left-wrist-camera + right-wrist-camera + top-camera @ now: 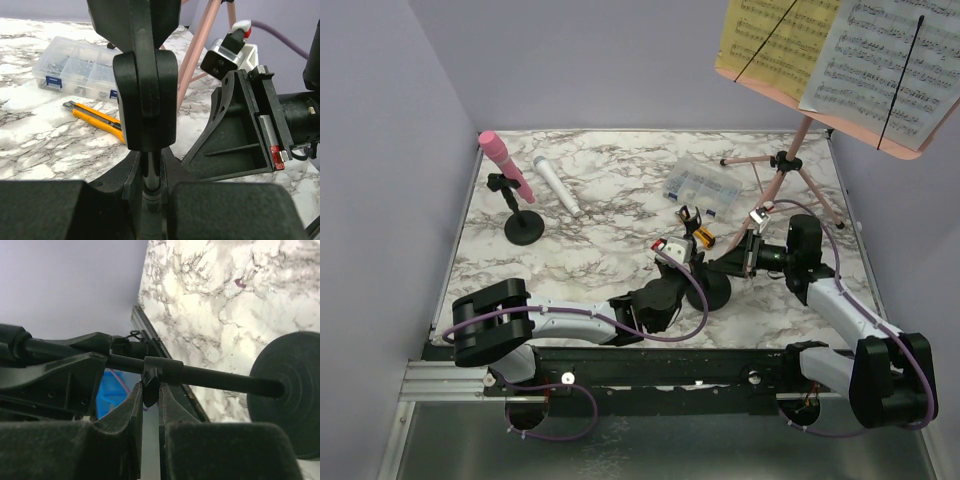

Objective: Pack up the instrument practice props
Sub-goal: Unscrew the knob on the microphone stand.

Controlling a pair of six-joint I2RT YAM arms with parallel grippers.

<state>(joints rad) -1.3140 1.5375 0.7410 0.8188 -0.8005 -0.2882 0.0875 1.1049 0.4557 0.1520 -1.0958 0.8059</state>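
Observation:
A pink microphone stands in a black mic holder at the back left. A white microphone lies beside it. Both grippers hold the second black mic holder at centre. My left gripper is shut on its stem below the clip. My right gripper is shut on the small knob on the stem, near the round base. The pink tripod music rack stands at the back right with yellow and white pages.
A clear compartment box sits behind the held holder, with a yellow-and-black utility knife in front of it. Both show in the left wrist view, the box and the knife, with a pink tripod leg close by. Purple walls enclose the table.

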